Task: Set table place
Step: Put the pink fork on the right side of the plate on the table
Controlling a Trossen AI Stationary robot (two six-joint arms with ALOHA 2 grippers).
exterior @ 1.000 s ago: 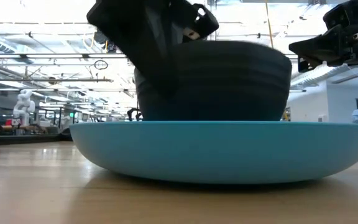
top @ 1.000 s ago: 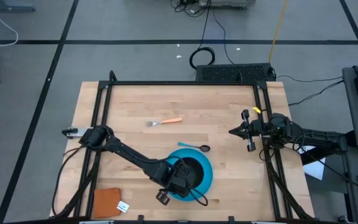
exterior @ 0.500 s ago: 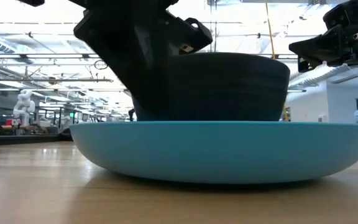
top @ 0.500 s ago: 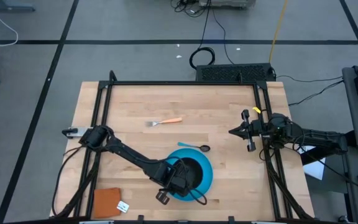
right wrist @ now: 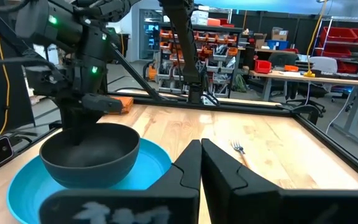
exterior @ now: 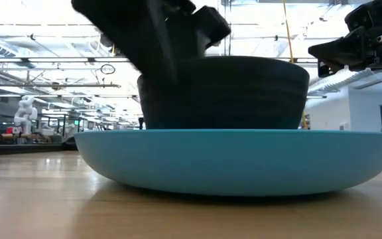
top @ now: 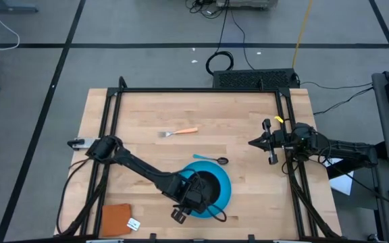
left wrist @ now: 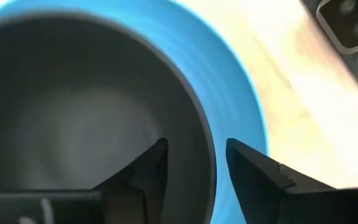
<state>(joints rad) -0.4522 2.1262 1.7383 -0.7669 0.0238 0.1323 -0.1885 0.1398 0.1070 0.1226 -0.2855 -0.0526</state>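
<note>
The left tool straddles the black bowl's rim, fingers spread, one inside and one outside. The bowl sits on the blue plate near the bench's front edge. The right tool hovers pressed together near the right rail

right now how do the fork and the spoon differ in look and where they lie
The fork has an orange handle and lies alone on bare wood, well clear of the plate. The spoon has a teal handle and a dark head, and lies right by the plate's far rim. Both lie flat on the table, untouched.
</note>
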